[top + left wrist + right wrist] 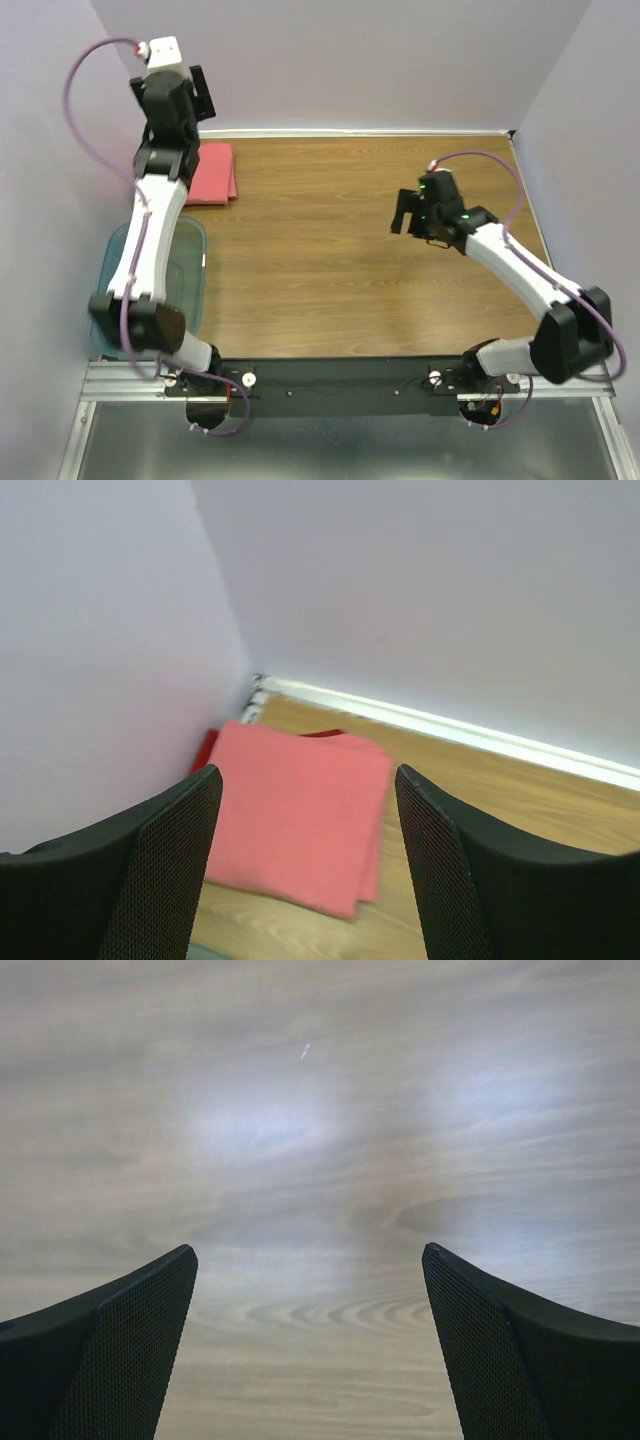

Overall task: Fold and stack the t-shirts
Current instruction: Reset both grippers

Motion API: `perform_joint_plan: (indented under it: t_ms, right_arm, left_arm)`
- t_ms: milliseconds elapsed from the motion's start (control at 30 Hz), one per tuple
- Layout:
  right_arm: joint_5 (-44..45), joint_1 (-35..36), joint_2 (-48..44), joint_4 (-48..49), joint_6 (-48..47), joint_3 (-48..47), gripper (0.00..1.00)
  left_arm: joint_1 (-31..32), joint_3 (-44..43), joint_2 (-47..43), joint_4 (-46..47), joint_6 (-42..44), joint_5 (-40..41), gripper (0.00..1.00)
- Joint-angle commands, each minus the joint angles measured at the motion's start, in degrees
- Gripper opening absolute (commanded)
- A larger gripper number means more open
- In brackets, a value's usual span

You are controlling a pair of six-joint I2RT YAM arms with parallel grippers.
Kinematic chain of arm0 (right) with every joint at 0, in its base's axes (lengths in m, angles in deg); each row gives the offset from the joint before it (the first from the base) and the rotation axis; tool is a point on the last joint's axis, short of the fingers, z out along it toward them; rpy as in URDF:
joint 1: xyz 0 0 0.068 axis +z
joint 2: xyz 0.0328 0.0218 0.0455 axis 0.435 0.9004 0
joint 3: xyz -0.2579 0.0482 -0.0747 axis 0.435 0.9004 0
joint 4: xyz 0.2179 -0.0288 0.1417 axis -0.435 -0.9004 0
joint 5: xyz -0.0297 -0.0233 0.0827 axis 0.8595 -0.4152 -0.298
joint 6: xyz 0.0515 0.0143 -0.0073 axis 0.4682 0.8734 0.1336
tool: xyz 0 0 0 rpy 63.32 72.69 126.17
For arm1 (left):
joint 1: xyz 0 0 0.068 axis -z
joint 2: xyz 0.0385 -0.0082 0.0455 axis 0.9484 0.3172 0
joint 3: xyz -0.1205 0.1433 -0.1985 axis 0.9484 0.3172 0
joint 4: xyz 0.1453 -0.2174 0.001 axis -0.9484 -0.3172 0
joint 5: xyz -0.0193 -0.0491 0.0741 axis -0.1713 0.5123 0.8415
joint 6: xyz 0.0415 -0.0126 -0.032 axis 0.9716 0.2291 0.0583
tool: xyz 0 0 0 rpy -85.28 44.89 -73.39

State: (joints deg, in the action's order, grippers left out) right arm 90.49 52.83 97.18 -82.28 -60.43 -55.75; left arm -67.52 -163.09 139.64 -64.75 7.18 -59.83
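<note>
At the far-left corner of the table (pixel 340 280): shirts folded, stacked.
Salmon-pink t-shirt (pixel 295 815) lies on the deep red t-shirt (pixel 206 748), likely to free the workspace; left gripper (pixel 308 780) above, jaws wide, empty. Right gripper (pixel 310 1255) wide, moving above the table, right of its middle.

A wood-grain desk (pixel 340 250) fills the middle of the top view, its brown boards running left to right. A clear bluish plastic bin (pixel 190 285) sits at its near left edge, partly hidden. Pale lavender walls (pixel 350 60) close in the left, back and right sides, and a white strip (pixel 380 132) lines the back edge. A black bar (pixel 340 376) and an aluminium rail (pixel 350 395) run along the near edge.
</note>
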Motion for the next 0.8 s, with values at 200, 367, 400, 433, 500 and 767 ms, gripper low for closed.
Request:
perform_joint_plan:
  t_ms: [200, 367, 400, 433, 500, 767]
  right_arm:
    - [19.82, -7.8, -25.27, -2.76, -2.58, -0.48, 1.0]
    - [24.94, -7.89, -39.23, -2.5, -8.64, 0.48, 1.0]
    - [26.17, -7.8, -41.09, -1.98, -9.7, 1.09, 1.0]
    - [26.79, -7.8, -43.11, -1.62, -10.75, 2.41, 1.0]
    - [28.46, -7.89, -48.28, -0.49, -13.65, 4.26, 1.0]
    - [32.77, -7.8, -59.03, 0.14, -13.93, 11.82, 1.0]
  left_arm:
    - [-0.3, 29.17, -38.92, -1.94, -7.64, -7.82, 0.92]
    - [-0.03, 34.45, -57.54, -5.81, -8.08, -2.7, 0.93]
    - [-0.03, 33.85, -58.54, -7.82, -8.86, -1.65, 0.93]
    - [0.31, 33.32, -59.16, -11.67, -9.83, 1.93, 0.93]
    - [0.49, 34.89, -60.56, -12.33, -10.36, 5.2, 0.94]
    - [2.77, 42.18, -67.33, -8.11, -11.86, 7.06, 0.94]
